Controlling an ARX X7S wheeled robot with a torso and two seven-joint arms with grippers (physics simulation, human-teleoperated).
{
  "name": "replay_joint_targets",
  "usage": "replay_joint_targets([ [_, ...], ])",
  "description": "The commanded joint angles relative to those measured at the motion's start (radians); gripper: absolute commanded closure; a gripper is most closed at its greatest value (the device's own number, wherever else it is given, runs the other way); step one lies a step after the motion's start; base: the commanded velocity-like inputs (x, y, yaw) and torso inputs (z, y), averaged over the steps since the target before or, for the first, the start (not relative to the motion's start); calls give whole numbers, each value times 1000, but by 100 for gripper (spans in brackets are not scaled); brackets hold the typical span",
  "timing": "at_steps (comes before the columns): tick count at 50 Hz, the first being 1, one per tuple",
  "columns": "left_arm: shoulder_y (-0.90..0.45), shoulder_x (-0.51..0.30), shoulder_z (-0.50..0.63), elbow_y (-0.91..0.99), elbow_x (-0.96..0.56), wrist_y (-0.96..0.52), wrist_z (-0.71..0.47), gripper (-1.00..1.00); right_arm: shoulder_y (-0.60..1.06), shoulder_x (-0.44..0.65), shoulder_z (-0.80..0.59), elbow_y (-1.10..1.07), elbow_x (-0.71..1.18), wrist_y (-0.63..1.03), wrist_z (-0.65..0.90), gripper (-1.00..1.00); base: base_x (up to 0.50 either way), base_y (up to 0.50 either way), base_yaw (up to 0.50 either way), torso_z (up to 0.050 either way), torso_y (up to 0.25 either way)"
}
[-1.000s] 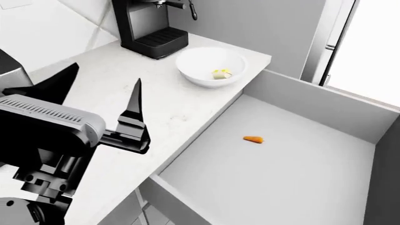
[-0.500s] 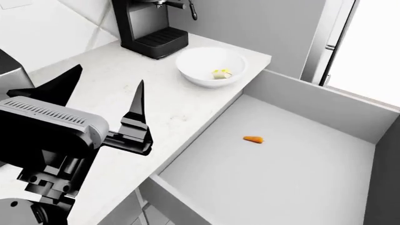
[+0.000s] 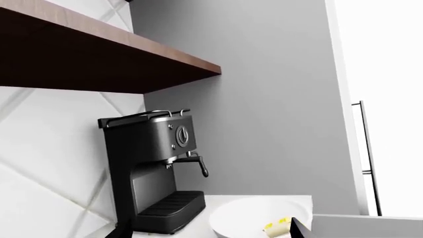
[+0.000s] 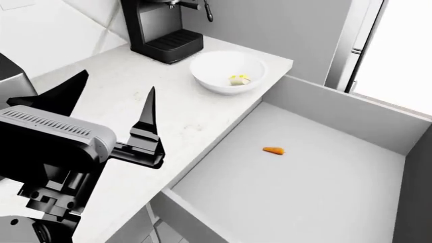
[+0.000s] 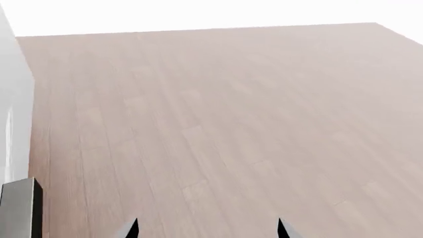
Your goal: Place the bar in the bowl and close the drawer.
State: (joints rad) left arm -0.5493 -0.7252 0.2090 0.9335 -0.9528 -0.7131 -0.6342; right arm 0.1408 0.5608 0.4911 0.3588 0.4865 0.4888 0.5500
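Observation:
The white bowl [image 4: 219, 65] stands on the counter beside the coffee machine, and the pale yellow bar [image 4: 239, 79] lies inside it. The left wrist view shows the bowl [image 3: 244, 220] and the bar [image 3: 278, 227] too. The drawer [image 4: 351, 115] stands wide open at the right, its grey inside showing and its front out of view. My left gripper [image 4: 116, 85] hovers open over the counter, well short of the bowl, with nothing between its fingers. My right gripper [image 5: 206, 229] is open above bare wooden floor and does not show in the head view.
A black coffee machine [image 4: 162, 25] stands at the back of the white counter [image 4: 189, 121]. A small orange carrot-like piece [image 4: 273, 150] lies on the drawer floor. A dark wooden shelf [image 3: 99, 59] hangs above the machine. A fridge door edge [image 4: 351, 45] rises behind the drawer.
My left gripper has drifted very slightly, still open. The bar, bowl and drawer have not moved.

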Motion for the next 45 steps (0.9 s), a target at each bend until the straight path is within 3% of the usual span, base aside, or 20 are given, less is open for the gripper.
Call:
replay_joint_targets([
  [1,9,-3,0,-2,4,13,3,-100,115,-28,-111,140,-57,-65,-52,-100,0,0,0,0,0],
  [22,24,-10,-2,-10,10,38,10,-100,274,-98,-258,272,-135,-104,-87,-100,-1,-2,1,0,0],
  [45,43,-12,7,-24,31,64,26,-100,496,-187,-386,645,-229,-247,-173,-100,3,-11,2,0,0],
])
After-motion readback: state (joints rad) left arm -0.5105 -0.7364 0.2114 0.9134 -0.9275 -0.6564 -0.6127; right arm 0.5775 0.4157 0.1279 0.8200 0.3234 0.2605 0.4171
